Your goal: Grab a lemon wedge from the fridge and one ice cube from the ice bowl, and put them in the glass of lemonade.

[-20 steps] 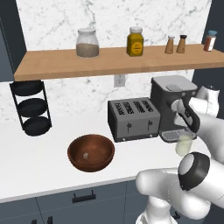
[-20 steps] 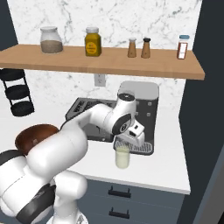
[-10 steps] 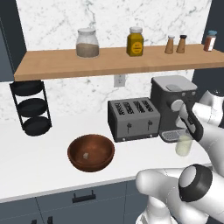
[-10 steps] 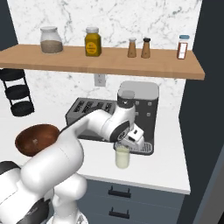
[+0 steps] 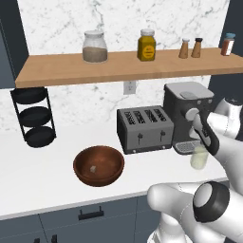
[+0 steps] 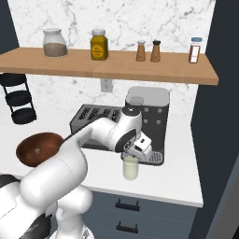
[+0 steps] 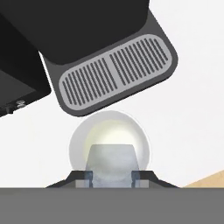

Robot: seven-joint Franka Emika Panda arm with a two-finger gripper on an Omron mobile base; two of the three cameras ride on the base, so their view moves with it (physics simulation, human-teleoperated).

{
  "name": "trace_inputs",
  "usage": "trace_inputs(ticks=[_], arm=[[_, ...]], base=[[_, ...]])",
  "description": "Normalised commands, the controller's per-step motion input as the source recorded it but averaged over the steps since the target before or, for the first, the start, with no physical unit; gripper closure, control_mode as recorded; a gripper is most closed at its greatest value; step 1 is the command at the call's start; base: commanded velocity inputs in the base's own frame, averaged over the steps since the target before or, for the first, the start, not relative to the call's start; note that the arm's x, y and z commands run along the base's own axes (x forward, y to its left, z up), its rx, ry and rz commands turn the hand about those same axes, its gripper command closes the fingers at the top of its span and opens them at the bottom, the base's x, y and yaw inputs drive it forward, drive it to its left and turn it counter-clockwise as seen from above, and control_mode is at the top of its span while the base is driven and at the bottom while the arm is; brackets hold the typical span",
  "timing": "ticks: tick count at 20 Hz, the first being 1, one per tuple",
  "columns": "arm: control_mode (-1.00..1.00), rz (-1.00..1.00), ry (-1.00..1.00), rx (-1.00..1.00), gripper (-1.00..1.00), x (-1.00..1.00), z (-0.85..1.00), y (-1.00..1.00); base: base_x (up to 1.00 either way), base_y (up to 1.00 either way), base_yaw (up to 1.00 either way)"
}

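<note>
A: The hand hides little of the top of the glass (image 5: 199, 159) from the left.

B: The cube (image 7: 113, 162) covers much of the lemonade, and its base is cut off.

A: That speck in the bowl (image 5: 80, 173) is too small to tell.

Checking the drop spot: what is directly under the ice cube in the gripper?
The ice cube, pinched between the gripper's fingertips, hangs over the open glass of lemonade. Pale liquid shows around it; the part of the glass beneath the cube is covered.

claw (image 7: 112, 176) pointing down, gripping ice cube (image 7: 112, 162)
</note>
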Motion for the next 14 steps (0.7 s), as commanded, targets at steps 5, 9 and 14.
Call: trace_inputs(ticks=[5,9,14], arm=[[-1.00,0.00,0.00,0.00,1.00,0.14,0.00,0.00],[-1.00,-0.01,-0.01,0.00,1.00,0.01,0.00,0.00],[-1.00,0.00,0.00,0.00,1.00,0.00,0.00,0.00]], base=[[0.00,0.00,0.00],[0.00,0.00,0.00],[0.00,0.00,0.00]])
